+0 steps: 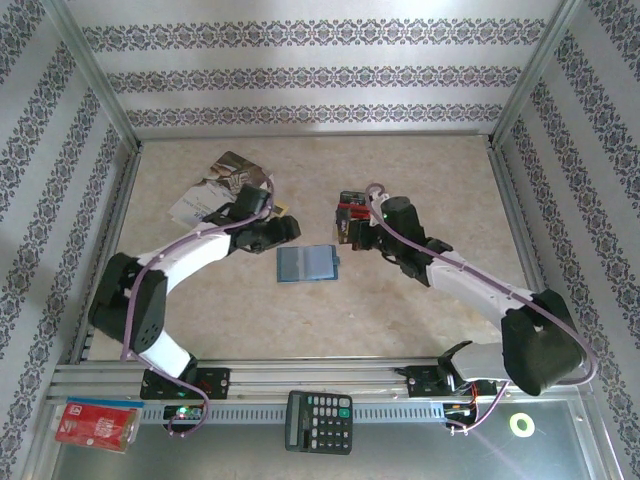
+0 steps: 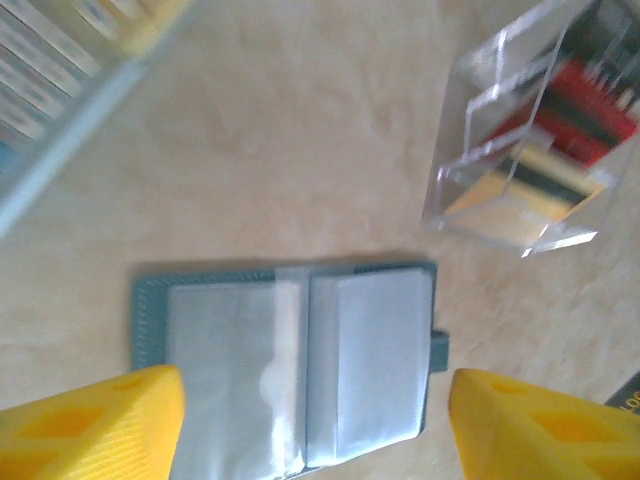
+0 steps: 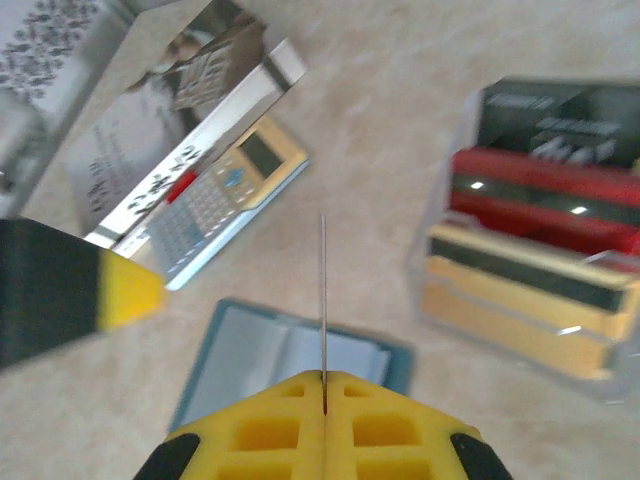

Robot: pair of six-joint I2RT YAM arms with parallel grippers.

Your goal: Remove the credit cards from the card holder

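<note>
The blue card holder (image 1: 306, 265) lies open and flat on the table, its pale slots facing up (image 2: 290, 360). My left gripper (image 2: 315, 420) hovers just above it, open, with a yellow fingertip (image 2: 100, 420) at each side and nothing between them. My right gripper (image 3: 325, 378) is shut on one thin credit card (image 3: 323, 290), seen edge-on and standing upright above the card holder (image 3: 260, 355). In the top view the right gripper (image 1: 346, 230) is just right of the card holder. Red, black and gold-tan cards sit in a clear stand (image 3: 540, 250).
The clear stand (image 1: 350, 205) is behind the right gripper. A silver-gold calculator (image 3: 225, 195) and a booklet (image 1: 215, 180) lie at the back left. On the near rail are a red packet (image 1: 95, 423), a black calculator (image 1: 319, 420) and a green ring (image 1: 521, 424).
</note>
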